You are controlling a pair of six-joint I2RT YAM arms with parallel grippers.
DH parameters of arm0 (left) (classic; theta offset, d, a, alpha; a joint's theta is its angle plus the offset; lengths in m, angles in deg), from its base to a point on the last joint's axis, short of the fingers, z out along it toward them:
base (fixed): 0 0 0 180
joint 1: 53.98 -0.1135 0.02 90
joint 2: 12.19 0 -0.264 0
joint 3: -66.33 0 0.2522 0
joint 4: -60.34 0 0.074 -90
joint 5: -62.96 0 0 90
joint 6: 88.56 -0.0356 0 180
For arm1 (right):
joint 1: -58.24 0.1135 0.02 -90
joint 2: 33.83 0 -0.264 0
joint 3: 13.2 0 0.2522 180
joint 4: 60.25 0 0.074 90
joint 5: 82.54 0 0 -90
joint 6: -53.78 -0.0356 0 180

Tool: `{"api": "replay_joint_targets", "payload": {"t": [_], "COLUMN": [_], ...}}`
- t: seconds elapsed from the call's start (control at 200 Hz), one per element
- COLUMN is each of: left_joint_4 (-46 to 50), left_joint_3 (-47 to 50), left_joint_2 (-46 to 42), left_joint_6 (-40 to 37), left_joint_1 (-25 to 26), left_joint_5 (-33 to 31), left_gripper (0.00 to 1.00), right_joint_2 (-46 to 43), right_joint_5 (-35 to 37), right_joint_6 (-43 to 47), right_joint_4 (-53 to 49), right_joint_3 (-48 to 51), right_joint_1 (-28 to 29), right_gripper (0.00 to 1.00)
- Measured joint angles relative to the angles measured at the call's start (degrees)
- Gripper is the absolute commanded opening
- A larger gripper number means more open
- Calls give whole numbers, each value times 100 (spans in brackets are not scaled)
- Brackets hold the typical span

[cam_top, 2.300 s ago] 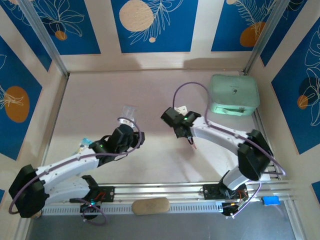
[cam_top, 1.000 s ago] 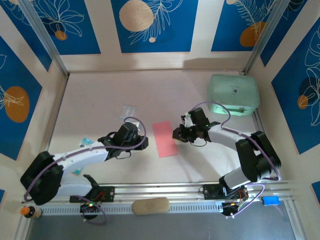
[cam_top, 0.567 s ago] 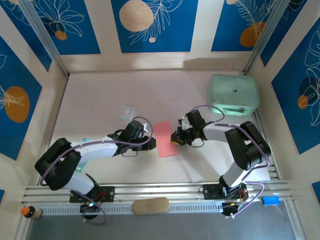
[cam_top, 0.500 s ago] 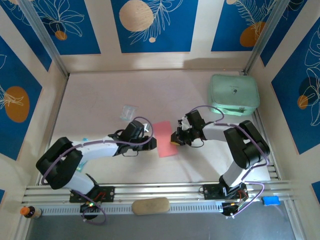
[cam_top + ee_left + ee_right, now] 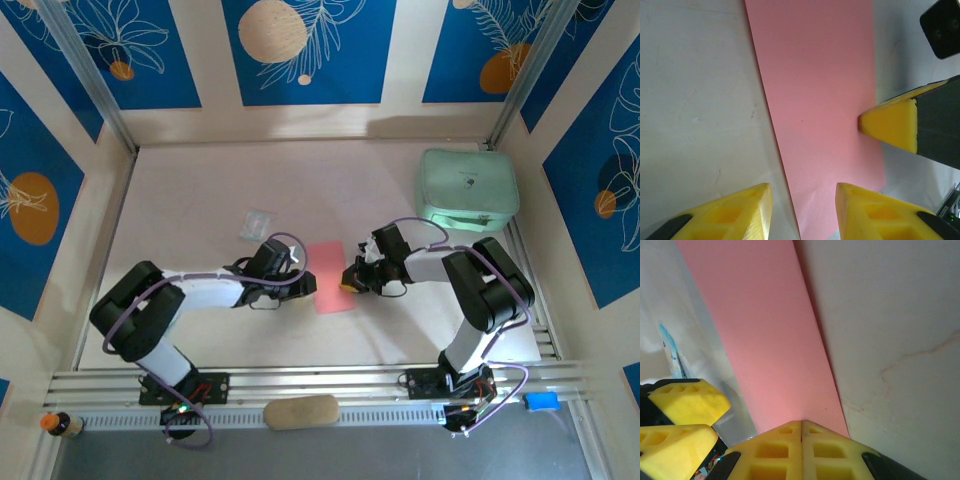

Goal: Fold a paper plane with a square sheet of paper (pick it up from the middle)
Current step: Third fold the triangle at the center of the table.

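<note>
1. left gripper (image 5: pixel 802 202): yellow fingers (image 5: pixel 725 210) stand apart, low over the counter (image 5: pixel 695 100). They straddle one long edge of the salmon-pink sheet of paper (image 5: pixel 815 90), one finger over bare counter and the other over the paper.
2. right gripper (image 5: pixel 801 432): fingers pressed together. The tip touches the opposite long edge of the sheet, straight across from the left gripper. Whether paper is pinched between them cannot be told.
3. sheet of paper: flat on the counter between the two grippers, showing as an oblong.
4. clear plastic packet (image 5: pixel 257 224): beyond the left gripper, apart from the sheet.
5. mint-green case (image 5: pixel 468 188): well beyond the right gripper, in the far right corner.
6. tan oblong pad (image 5: pixel 303 411): behind both grippers, between the arm bases.
</note>
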Motion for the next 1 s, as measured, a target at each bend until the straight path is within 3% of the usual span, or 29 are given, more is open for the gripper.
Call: {"api": "replay_joint_targets", "payload": {"t": [0.535, 1.0], "left_joint_4": [-264, 439], "left_joint_3": [-136, -643], "left_joint_2": [442, 697], "left_joint_6": [308, 654], "left_joint_1": [-120, -166], "left_joint_5": [271, 439], "left_gripper": [29, 27], "right_joint_2": [-4, -13], "right_joint_5": [0, 22], "right_joint_6": [-251, -251], "right_joint_4": [94, 94], "right_joint_3": [33, 39], "right_joint_1": [-11, -9], "right_gripper": [3, 4]}}
